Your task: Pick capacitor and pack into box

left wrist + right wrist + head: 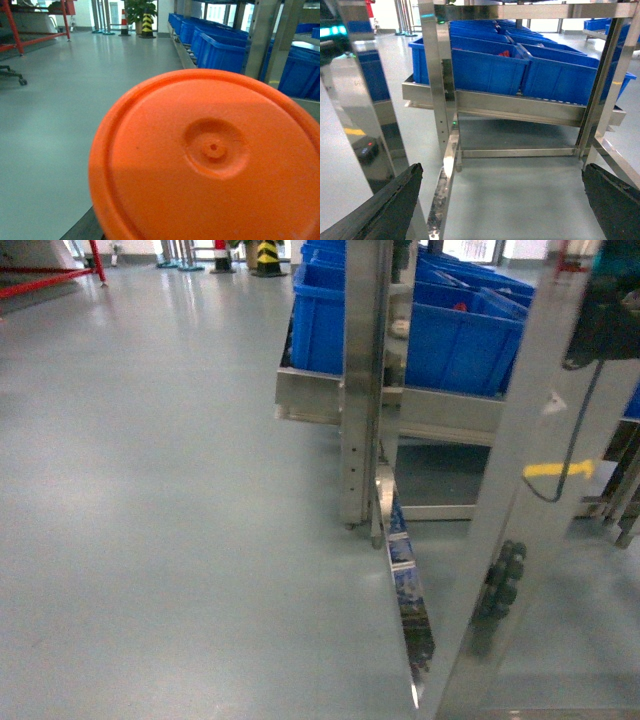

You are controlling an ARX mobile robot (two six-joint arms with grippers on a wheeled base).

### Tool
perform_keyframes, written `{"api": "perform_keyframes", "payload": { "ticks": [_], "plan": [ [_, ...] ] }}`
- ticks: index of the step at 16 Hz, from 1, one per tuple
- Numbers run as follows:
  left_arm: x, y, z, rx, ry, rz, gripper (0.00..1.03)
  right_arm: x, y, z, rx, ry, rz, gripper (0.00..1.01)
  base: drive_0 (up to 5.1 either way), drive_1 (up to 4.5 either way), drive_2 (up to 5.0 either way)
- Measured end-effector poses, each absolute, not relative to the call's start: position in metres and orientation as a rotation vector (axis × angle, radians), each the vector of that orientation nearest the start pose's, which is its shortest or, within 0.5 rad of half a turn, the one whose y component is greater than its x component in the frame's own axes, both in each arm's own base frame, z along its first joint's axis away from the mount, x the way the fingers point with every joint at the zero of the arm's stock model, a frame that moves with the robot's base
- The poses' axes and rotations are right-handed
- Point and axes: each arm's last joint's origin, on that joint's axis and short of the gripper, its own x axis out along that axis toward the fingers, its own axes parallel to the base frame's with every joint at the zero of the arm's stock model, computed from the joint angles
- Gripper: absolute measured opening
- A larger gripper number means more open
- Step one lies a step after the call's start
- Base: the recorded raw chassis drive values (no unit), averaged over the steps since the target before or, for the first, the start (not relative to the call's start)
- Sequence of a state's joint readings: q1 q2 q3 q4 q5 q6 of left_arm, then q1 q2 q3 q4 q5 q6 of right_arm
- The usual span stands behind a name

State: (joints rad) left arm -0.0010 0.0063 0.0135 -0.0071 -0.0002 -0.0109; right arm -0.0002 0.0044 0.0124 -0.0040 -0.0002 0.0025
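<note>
Right hand (502, 200) black, wedge-fingered, spread

My right fingers (380, 207) are black, one at each lower corner of the right wrist view. The bins (485, 70) on the rack are bright blue, with something small and red inside one. The rack posts (362, 380) are shiny silver steel, and the floor (150, 490) is pale grey-green. At my left wrist sits a plain orange disc (210, 160). A yellow-and-black striped post (147, 24) stands far off, beside a red-and-white cone (30, 30).
</note>
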Motion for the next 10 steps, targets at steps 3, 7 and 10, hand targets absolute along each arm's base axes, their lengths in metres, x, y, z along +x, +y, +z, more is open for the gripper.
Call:
{"api": "perform_keyframes", "payload": {
  "ticks": [3,7,10],
  "plan": [
    [0.0973,-0.0001,0.1671,-0.011,-0.002,-0.001,0.45,0.0972,0.0000,0.1669,0.002,-0.003,0.000,0.98,-5.0,2.48,2.5],
    [0.0973,-0.0001,0.1672,-0.011,-0.003,-0.001,0.45,0.0972,0.0000,0.1669,0.002,-0.002,-0.001,0.98,-5.0,2.48,2.5],
    [0.0973,-0.0001,0.1671,-0.011,-0.002,-0.001,0.45,0.0972,0.0000,0.1667,0.002,-0.001,0.000,0.98,-5.0,2.48,2.5]
  ]
}}
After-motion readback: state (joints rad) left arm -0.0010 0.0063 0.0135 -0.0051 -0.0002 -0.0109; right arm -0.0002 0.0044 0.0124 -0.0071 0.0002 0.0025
